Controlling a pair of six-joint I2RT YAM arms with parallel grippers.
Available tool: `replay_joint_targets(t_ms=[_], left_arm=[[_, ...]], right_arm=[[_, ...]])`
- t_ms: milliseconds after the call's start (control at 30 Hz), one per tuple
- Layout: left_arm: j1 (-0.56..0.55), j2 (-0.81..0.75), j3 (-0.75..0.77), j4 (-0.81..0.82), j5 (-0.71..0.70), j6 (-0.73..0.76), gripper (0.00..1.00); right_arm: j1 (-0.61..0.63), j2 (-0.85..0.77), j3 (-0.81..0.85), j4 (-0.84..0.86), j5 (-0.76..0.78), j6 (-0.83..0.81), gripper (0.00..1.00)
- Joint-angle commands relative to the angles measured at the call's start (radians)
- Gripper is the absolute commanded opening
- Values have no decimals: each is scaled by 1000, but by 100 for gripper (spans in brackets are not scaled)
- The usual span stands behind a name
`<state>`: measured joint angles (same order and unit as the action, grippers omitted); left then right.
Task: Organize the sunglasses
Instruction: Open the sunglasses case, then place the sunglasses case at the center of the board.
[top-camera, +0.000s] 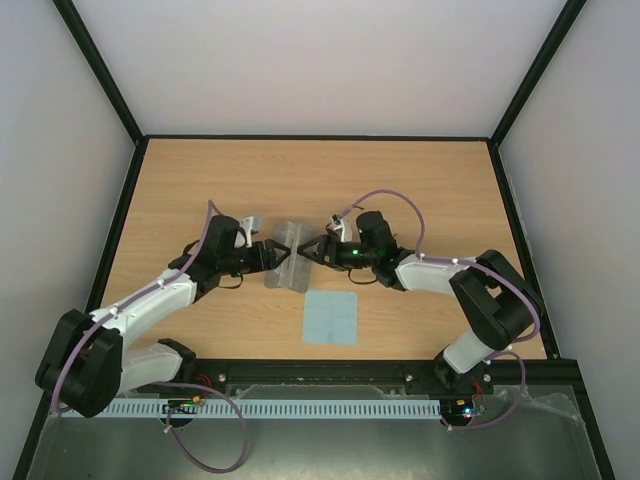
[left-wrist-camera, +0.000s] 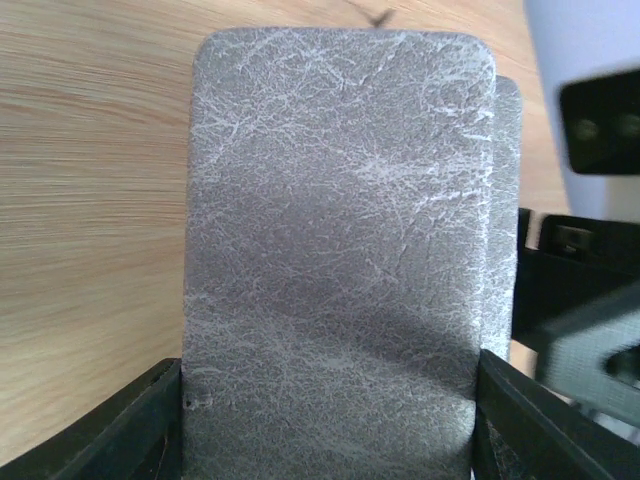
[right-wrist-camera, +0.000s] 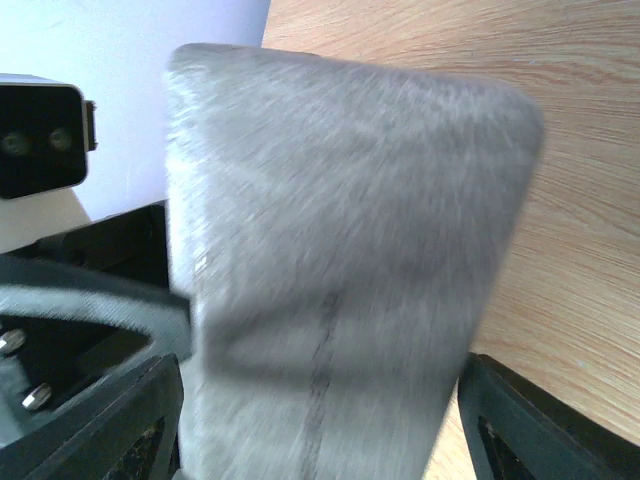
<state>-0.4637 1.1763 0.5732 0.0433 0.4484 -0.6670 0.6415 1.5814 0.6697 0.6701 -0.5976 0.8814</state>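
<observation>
cloth (top-camera: 331, 318): light blue square, laid flat on the table, just nearer than the case and apart from it.
left gripper (top-camera: 278, 256): jaws set wide and pinched on one end of the grey case, one finger against each long edge.
right gripper (top-camera: 308, 250): jaws likewise clamped on the opposite end; its wrist view is blurred.
grey case (top-camera: 290, 234): held between both grippers at mid-table; only the textured outside is shown.
sunglasses: not seen in any view; whether they are enclosed in the case cannot be told.
table (top-camera: 420, 180): light wood.
</observation>
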Motion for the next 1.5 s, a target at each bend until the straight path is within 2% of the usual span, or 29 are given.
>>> replay_joint_targets(t_ms=[0,233,367,600,700,967,1100,1300,1467], left_arm=[[35,20,20,-65,-114,32,38],[63,25,22,-88,-136,53,38],[71,28,71,-158,-197,81,38],[60,30,266,-408,-450,149,39],[21,64,365,-531,-599,161,40],[-116,304,532,-715,-955,94,40],[-192,456,672,-888,-1164,2,40],[-267,641,833,-1123,-1344,-121,41],[-299,853,938,-1287,-1449,-218,44]], right_arm=[[-5,18,37,0,-36,-14,77],[-5,59,65,-6,-49,-16,81],[-5,31,64,-43,-55,-28,82],[-6,-120,52,-223,-27,-114,85],[-5,-184,39,-295,9,-167,86],[-15,-220,0,-335,35,-196,88],[-23,-221,-7,-330,21,-195,88],[-40,-236,-25,-318,1,-193,88],[-49,-241,-36,-312,-20,-191,88]])
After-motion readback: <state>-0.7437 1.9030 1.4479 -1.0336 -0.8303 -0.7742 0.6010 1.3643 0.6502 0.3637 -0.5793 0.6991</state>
